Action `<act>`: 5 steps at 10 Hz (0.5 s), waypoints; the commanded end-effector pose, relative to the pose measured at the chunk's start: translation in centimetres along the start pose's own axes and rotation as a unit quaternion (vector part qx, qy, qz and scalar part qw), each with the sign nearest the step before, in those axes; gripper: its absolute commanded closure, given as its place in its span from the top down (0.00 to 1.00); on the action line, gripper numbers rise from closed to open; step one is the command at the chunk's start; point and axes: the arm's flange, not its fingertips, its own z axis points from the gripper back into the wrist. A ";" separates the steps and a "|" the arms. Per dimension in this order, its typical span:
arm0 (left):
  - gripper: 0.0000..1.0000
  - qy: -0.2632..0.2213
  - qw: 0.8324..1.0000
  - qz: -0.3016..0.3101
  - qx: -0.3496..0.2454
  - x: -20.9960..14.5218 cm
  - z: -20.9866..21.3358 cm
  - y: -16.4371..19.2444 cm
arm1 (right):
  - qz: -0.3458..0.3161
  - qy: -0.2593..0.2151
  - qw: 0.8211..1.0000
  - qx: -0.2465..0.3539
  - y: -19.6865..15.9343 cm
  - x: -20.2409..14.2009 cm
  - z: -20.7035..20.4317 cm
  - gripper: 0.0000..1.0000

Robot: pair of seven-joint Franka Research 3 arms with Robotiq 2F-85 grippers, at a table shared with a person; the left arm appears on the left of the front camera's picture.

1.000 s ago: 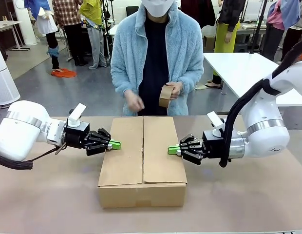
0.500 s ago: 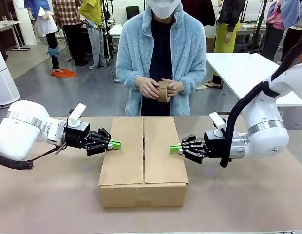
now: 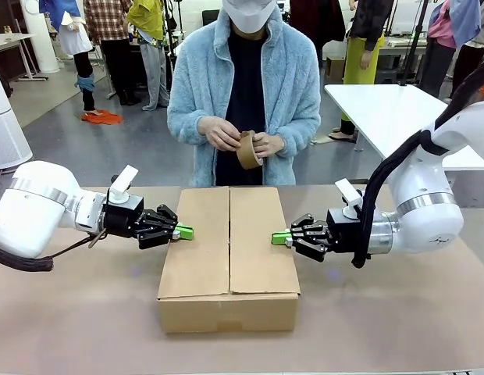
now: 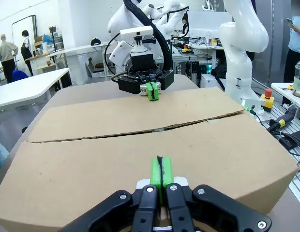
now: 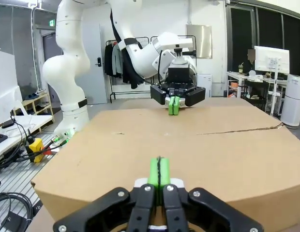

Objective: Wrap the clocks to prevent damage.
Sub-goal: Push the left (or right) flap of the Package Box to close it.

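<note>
Cardboard box [image 3: 229,254] sits centre frame w/ flaps closed, untaped, left gripper [image 3: 182,232] and right gripper [image 3: 278,238] both clenched on nothing, pads pressing its top edges; prob. stiff but crushable, fragile contents, so hold flaps near the seam while person's tape roll [image 3: 247,149] comes.

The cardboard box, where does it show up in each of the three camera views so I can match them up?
Front view: the cardboard box sits mid-table, between the left gripper and the right gripper.
Left wrist view: it spreads across the lower picture, seam running side to side, right gripper at its far edge.
Right wrist view: it spans the lower half, left gripper at its far edge.
Shared landmark: the seam between the closed flaps.
</note>
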 end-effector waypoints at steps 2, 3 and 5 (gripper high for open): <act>0.00 0.003 1.000 0.002 0.004 -0.2 -0.2 0.0 | 0.000 0.006 1.000 -0.005 0.0 -0.1 0.0 0.01; 0.00 0.003 1.000 0.002 0.004 -0.2 -0.2 0.0 | 0.000 0.006 1.000 -0.005 0.0 -0.1 0.0 0.01; 0.00 0.003 1.000 0.002 0.004 -0.2 -0.2 0.0 | 0.000 0.006 1.000 -0.005 0.0 -0.1 0.0 0.01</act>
